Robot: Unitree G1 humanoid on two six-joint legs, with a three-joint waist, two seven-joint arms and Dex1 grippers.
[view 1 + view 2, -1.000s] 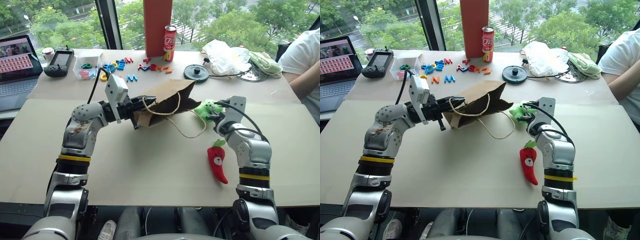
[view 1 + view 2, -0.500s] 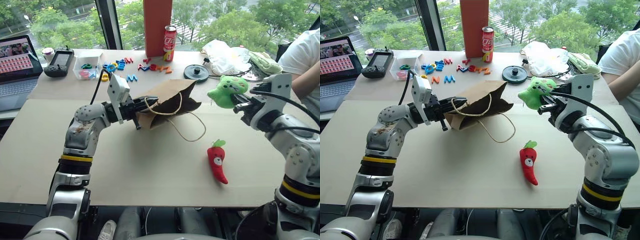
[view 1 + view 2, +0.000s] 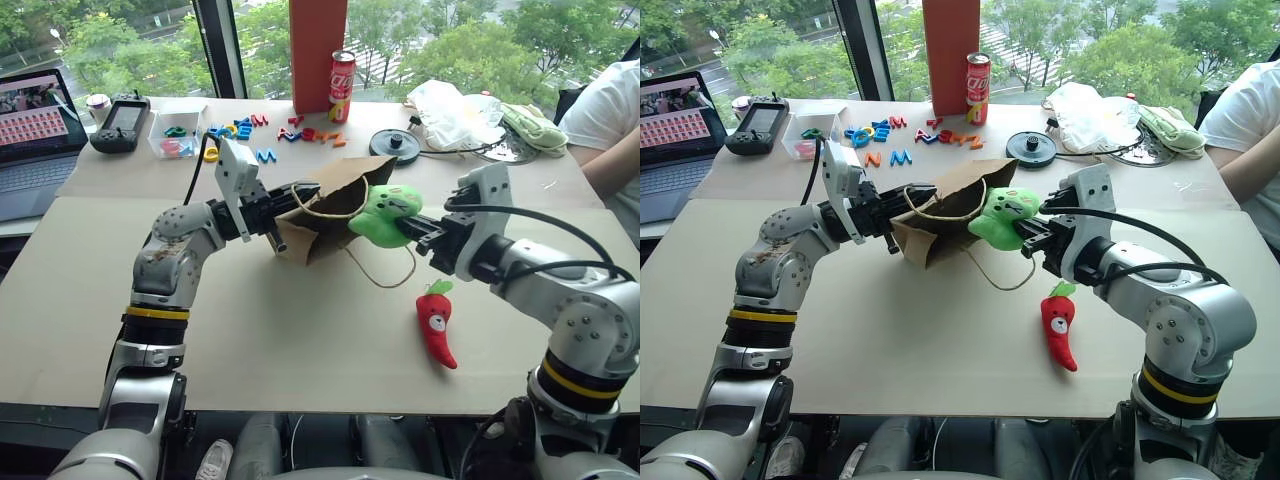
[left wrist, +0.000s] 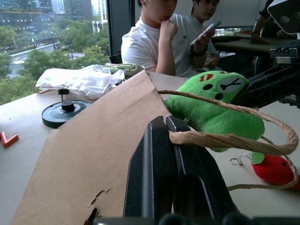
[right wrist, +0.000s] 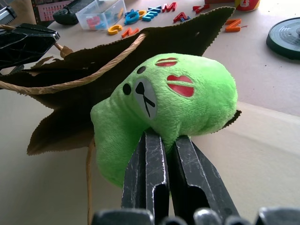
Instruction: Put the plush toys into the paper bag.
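We saw the scene in bright, even daylight that came through the windows point(image 3: 200, 40) behind the table point(image 3: 300, 330). Shadows on the tabletop were soft and short, and the inside of the paper bag point(image 5: 93, 89) read dark. The head views were sharp across the table with no motion blur. In the left wrist view the black fingers point(image 4: 168, 173) close to the lens were soft, and the people point(image 4: 159, 37) and windows behind looked slightly washed out.

We are seeing the blob point(image 3: 383, 214) sitting at the mouth of the bag point(image 3: 318, 205), the chili point(image 3: 436, 322) lying on the table point(image 3: 300, 330) right of both.
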